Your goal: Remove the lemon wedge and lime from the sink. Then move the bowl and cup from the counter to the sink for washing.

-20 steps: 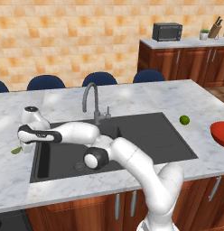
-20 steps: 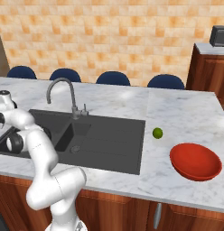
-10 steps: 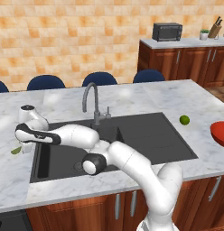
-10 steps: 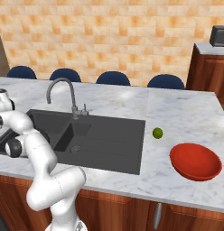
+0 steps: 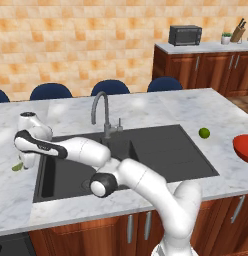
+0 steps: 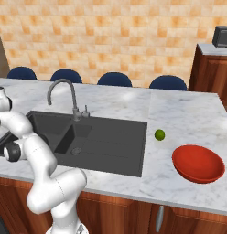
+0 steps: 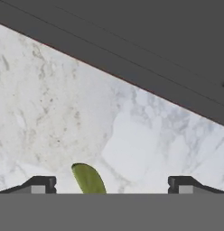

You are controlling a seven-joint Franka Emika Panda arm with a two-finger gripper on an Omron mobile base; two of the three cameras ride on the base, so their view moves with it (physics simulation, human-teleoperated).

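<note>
Thin green leaf-like lemon wedge (image 7: pixel 89 179) lies on the white veined marble counter (image 5: pixel 11 195) left of the dark matte sink (image 5: pixel 161 150), gripper (image 7: pixel 111 184) fingers wide apart over it, so close them on it, lift straight up, then go right for the red bowl (image 6: pixel 198 163).

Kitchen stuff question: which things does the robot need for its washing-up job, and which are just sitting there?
For the job:
lemon wedge, lying on the counter
lime, on the counter
sink
red bowl

Just there:
microwave
knife block
potted plant
blue chairs
</note>
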